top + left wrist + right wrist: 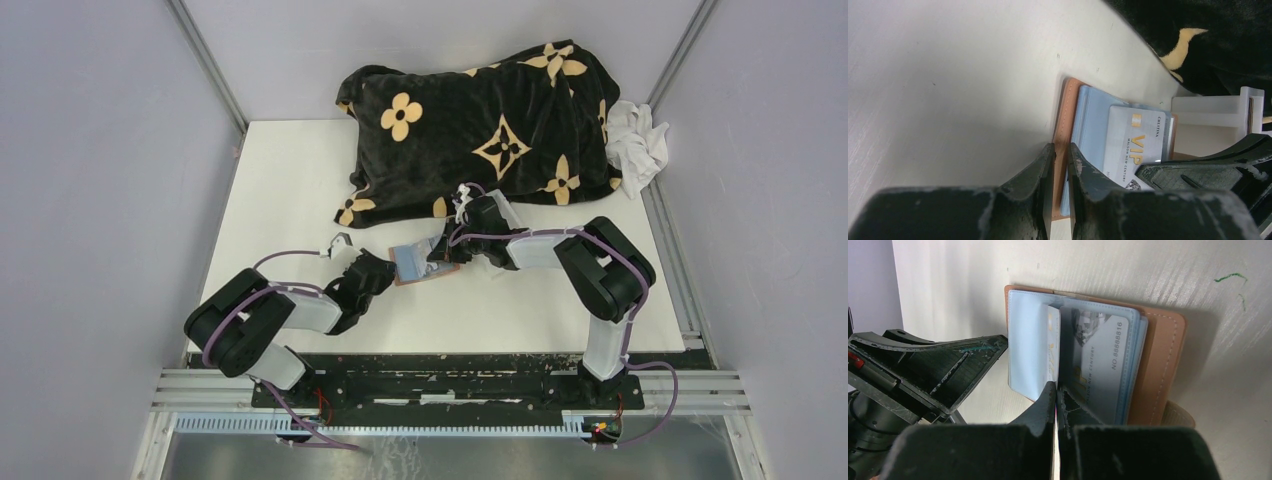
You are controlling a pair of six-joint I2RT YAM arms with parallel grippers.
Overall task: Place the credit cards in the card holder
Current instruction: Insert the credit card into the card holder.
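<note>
The card holder (424,268) lies open on the white table (290,190), just below the middle of the overhead view, between the two claws and in front of a black blanket (480,120) with tan flowers. It is a tan leather wallet with stitching along its edge, lined with pale blue see-through sleeves. A silver card (1135,142) with gold "VIP" lettering and a printed number rests on the sleeves at the centre of the wallet. The left claw (1060,170) is narrow, its fingers (1045,167) clamped on the leather edge of the wallet's left side. The right claw (1056,397) is almost fully closed. It pinches the lower edge of a thin pale leaf (1052,340) standing up at the fold beside the silver card, but I cannot tell whether that leaf is a sleeve or another card.
</note>
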